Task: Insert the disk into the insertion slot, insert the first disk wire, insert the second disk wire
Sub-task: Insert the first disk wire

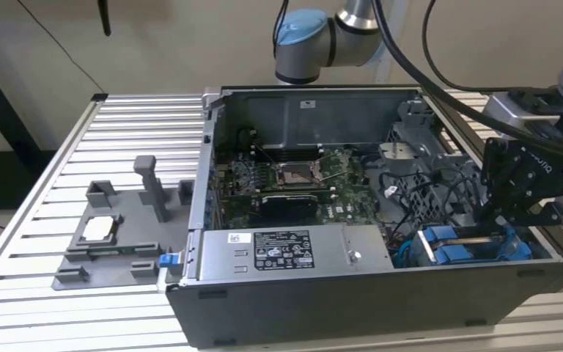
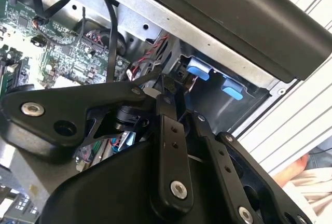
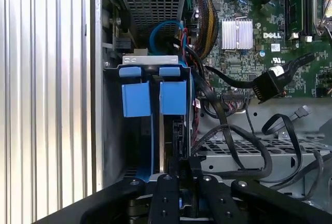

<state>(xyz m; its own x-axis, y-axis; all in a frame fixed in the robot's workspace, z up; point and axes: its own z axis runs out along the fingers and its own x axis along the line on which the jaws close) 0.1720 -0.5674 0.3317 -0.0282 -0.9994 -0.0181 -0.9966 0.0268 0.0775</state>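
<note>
In the first wrist view the gripper [image 3: 185, 168] pinches its fingers almost shut on the exposed edge of the disk [image 3: 175, 130], which stands on edge inside the insertion slot [image 3: 113, 125], lower right in the exterior view. It looks rigid, weighty and shock-sensitive: best held by its blue carrier sides.

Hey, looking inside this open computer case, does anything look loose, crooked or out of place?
Two cable ends lie loose. In the first wrist view a wide black connector hangs unplugged over the motherboard, and a thinner black cable end lies free nearby. Nothing looks spilled or damaged.
</note>
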